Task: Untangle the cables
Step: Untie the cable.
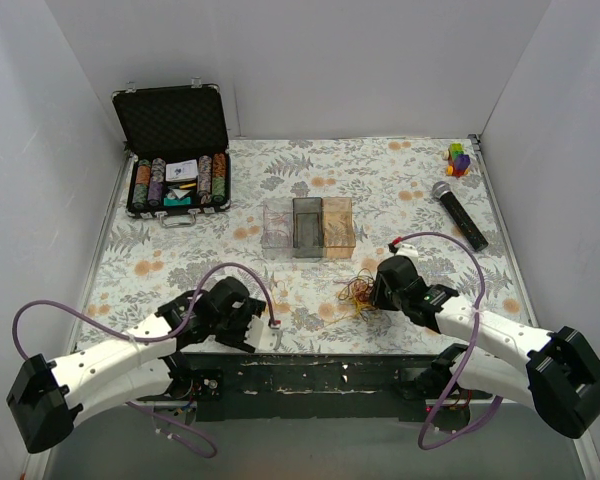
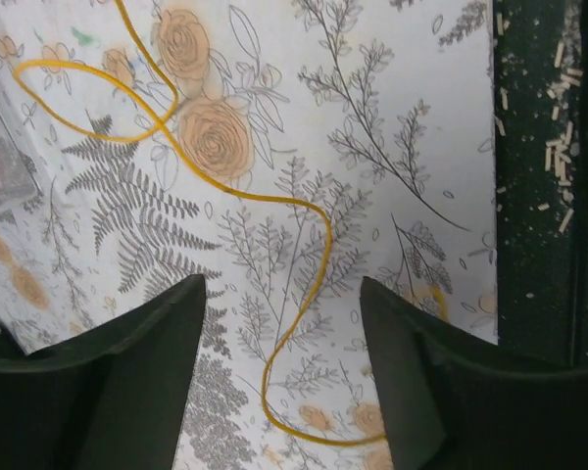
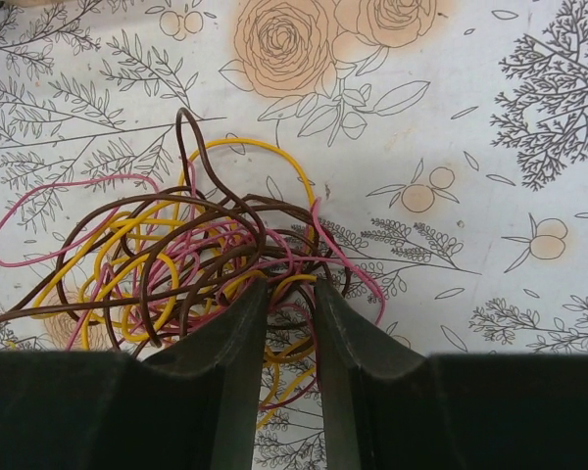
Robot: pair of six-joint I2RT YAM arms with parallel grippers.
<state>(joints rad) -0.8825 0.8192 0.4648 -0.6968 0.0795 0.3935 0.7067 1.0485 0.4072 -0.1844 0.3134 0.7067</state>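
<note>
- Cables sit in a messy ball of yellow, pink and brown strands on the flowery cloth, near the front of the table on the right side.
- One yellow wire runs out from the ball across the cloth, over to the left side.
- Right gripper is down at the ball. Its fingers have only a small gap, and a few strands sit in that gap. They do not look squeezed.
- Left gripper is above that yellow wire with its fingers wide apart. It holds nothing.
- If the right fingers close on many strands at once and pull, I think the whole ball would slide along and the knots would get tighter.
- A pinch on just one loop might slip off, because the strands are so thin.
- If the left fingers bump the yellow wire, it could slide toward the dark strip at the table edge, just beside it.
</note>
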